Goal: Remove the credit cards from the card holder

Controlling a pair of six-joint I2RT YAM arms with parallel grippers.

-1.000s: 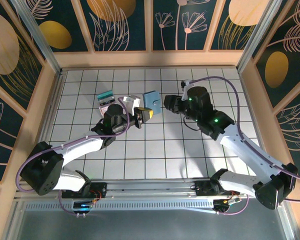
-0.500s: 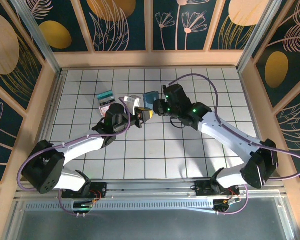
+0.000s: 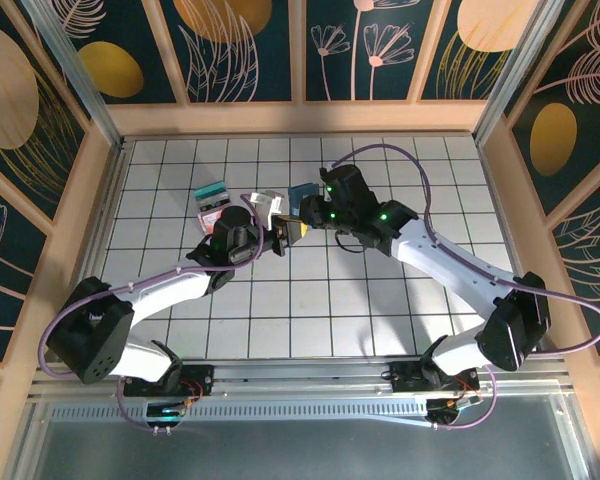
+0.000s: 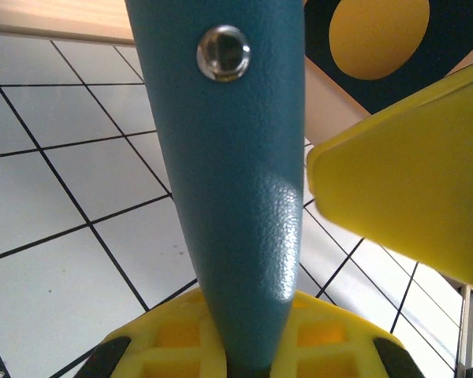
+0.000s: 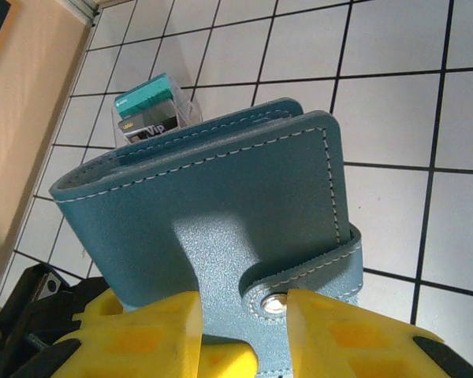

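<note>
Ground: white tiled table (image 3: 380,290).
Left gripper (image 4: 248,339): squeezed shut on the card holder (image 5: 221,197).
Right gripper (image 5: 240,327): fingers (image 5: 142,331) sat beside its strap (image 5: 307,283); grip could not be told.

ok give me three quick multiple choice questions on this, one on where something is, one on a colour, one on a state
1. Where is the card holder?
A. flat on the tiles
B. clamped in the left gripper
C. leaning on the back wall

2. What colour is the top card of the pile behind the holder?
A. teal
B. orange
C. purple

3. How is the holder's strap?
A. snapped shut
B. hanging loose
C. torn off

Answers:
1 B: in the left wrist view the holder stands up from between that gripper's jaws.
2 A: the right wrist view shows a teal card on top, above a dark one.
3 A: the strap wraps round the holder's edge, with its stud pressed down on the front.
</note>
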